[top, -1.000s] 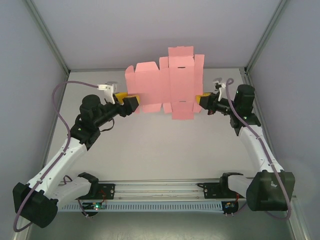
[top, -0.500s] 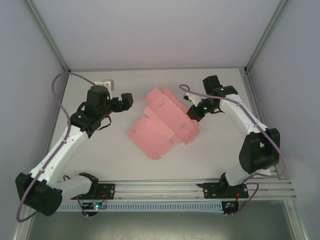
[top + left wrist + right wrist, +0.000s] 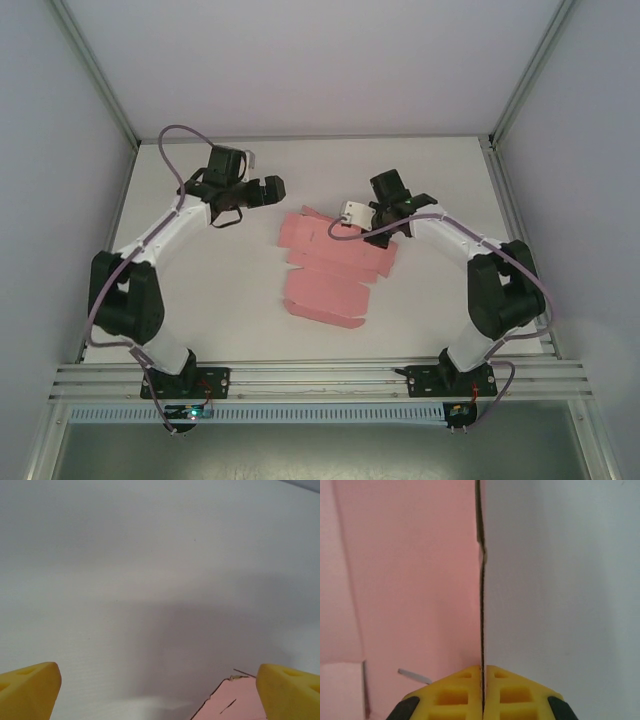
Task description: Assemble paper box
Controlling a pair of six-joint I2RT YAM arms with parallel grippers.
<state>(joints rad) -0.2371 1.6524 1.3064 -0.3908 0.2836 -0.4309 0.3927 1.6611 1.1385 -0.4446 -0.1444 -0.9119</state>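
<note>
The paper box (image 3: 325, 275) is a flat pink die-cut sheet with creases and flaps, lying mid-table and partly folded over itself. My right gripper (image 3: 372, 236) sits at the sheet's back edge. In the right wrist view its yellow fingers (image 3: 455, 690) are shut on the card (image 3: 410, 580), which runs edge-on between them, so the right gripper (image 3: 483, 669) pinches the sheet. My left gripper (image 3: 280, 190) hovers just beyond the sheet's upper left corner. Its yellow fingertips (image 3: 30, 690) stand wide apart with nothing between them, and a pink corner (image 3: 235, 702) shows near the right fingertip.
The white table (image 3: 200, 290) is walled at the left, right and back. A metal rail (image 3: 320, 378) runs along the near edge. Both arms reach in from the sides, with purple cables looping over them.
The sheet, held up between both grippers a second ago, now lies on the table. The left gripper let go and came down; the right moved left with the sheet's edge.
</note>
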